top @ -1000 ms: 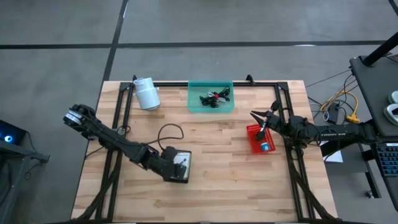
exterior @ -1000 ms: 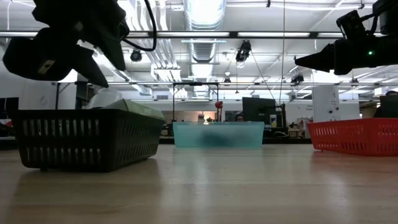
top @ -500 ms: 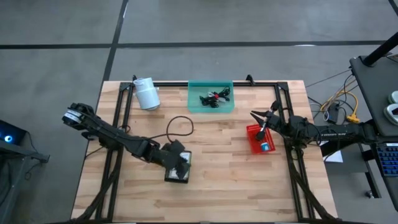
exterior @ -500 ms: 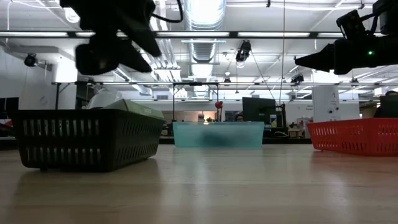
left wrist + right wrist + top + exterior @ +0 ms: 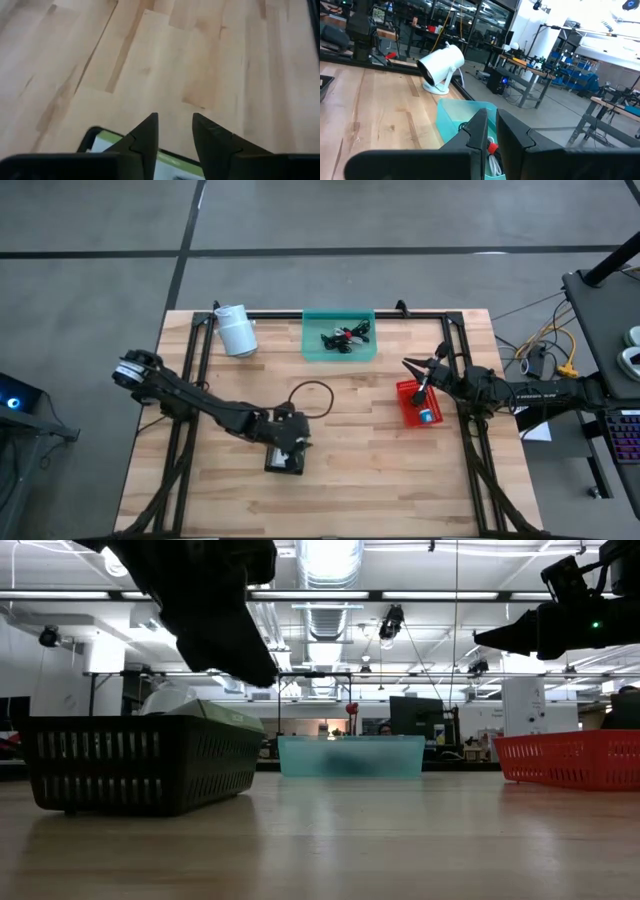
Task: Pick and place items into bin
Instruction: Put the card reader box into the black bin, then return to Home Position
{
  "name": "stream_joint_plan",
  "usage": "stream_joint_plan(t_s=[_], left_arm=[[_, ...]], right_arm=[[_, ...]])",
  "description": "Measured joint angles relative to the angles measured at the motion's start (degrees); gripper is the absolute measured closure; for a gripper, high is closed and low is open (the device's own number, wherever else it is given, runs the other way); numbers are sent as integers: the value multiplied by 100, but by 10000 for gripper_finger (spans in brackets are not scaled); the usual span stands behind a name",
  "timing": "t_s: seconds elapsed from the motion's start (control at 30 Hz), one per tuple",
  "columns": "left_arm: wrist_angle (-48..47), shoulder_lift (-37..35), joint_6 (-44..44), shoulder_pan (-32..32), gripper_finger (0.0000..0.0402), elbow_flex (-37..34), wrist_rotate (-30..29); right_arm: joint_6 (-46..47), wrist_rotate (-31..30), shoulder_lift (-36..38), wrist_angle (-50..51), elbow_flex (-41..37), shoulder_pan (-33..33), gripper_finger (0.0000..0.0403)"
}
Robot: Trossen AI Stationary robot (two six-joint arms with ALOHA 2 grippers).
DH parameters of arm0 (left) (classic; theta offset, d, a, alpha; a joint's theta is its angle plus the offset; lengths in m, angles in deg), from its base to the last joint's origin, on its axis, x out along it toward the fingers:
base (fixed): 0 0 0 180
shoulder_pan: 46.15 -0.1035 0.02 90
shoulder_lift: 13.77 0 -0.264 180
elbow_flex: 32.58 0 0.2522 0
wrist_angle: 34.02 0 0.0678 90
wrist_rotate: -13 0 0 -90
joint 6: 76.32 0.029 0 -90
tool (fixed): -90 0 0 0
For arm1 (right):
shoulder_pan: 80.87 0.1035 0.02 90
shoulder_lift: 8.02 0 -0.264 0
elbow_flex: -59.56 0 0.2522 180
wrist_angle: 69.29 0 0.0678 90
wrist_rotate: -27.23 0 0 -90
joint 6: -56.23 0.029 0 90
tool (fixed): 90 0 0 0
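left gripper (image 5: 291,442) hovers over the black basket (image 5: 284,460), jaws slightly parted, empty; drop straight onto the white cards (image 5: 107,145). right gripper (image 5: 418,377), jaws nearly closed, waits at three o'clock.

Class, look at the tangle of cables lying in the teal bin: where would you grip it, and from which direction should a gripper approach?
Grip the raised middle of the cable tangle from straight above: the teal bin is open-topped, and its walls block any sideways approach.

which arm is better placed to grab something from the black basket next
Left. The left gripper hangs right over the black basket, fingers slightly apart, with a white card just beneath them. The right gripper waits far across the table by the red basket.
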Motion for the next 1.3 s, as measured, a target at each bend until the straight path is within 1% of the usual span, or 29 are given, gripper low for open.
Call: stream_joint_plan(t_s=[0.17,0.3,0.37,0.47,0.6,0.8,0.87,0.97,1.07,1.17,1.3], left_arm=[[1,145,428,-64,345,13,0],[-23,166,565,-79,385,-31,70],[-16,166,587,-85,397,-33,115],[-29,166,583,-85,396,-33,171],[-194,167,534,-85,396,-37,584],[-246,207,419,-89,396,-42,638],[-425,207,391,-88,396,-33,648],[-878,205,96,-90,396,9,884],[-947,190,-65,-99,396,-11,1038],[-861,158,149,-113,396,3,1024],[-465,11,956,-125,396,107,840]], right_arm=[[-1,4,4,-1,1,2,375],[-2,0,0,-2,0,2,375],[-2,0,0,-2,2,2,375],[-2,0,0,-2,1,1,375],[-2,0,0,0,2,0,375],[-2,0,2,0,2,0,375],[-2,0,-1,-1,2,1,375],[-2,0,-2,0,2,2,375],[-2,0,0,0,2,2,375],[-2,0,-2,-2,2,0,375],[-31,0,-2,-25,2,0,375]])
